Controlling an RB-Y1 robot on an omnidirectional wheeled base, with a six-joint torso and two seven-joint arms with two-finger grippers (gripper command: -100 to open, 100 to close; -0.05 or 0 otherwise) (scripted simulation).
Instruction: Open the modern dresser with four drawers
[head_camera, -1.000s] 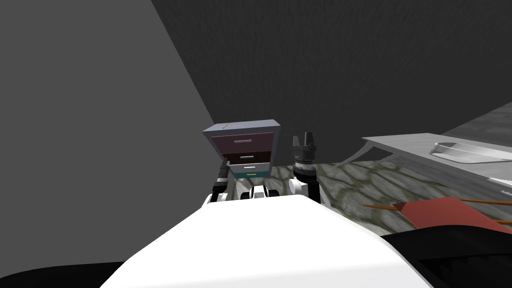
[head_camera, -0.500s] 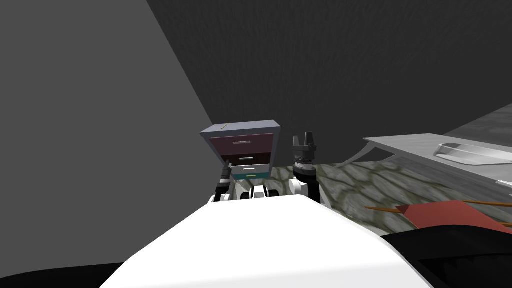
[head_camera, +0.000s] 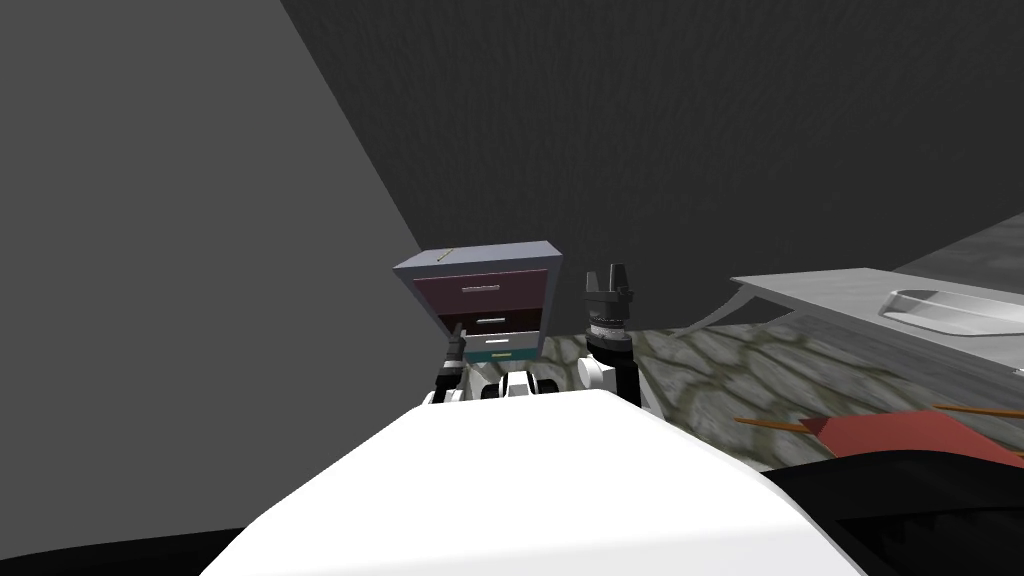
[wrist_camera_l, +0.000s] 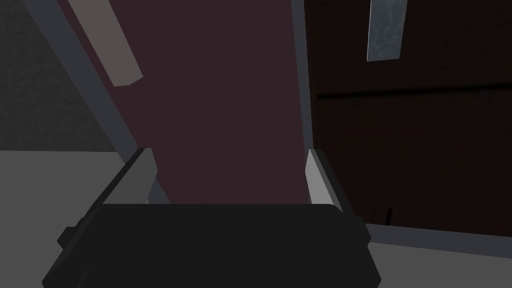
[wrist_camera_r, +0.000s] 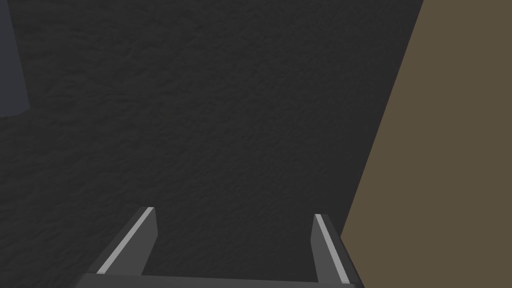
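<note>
Cannot see inside any drawer of the dresser, nor tell from the head view whether any front stands out from its grey frame. Found at the far middle of the room, where a grey left wall meets a dark far wall, with four fronts stacked: maroon, dark brown, pale grey, teal at the foot. Holding the left gripper low at the dresser's near left corner, with both fingers spread apart, close before the maroon drawer front; touching it or not, cannot tell. Cut off at the wrist view's edge: that front's pale handle and a second handle on the darker drawer front beside it. Holding the right gripper raised just right of the dresser, with fingers likewise apart. Underfoot, a stone-patterned floor; to the right, a grey table bearing a clear tray, contents hard to make out; nearer, a red piece of furniture with thin wooden legs, partly cut off.
</note>
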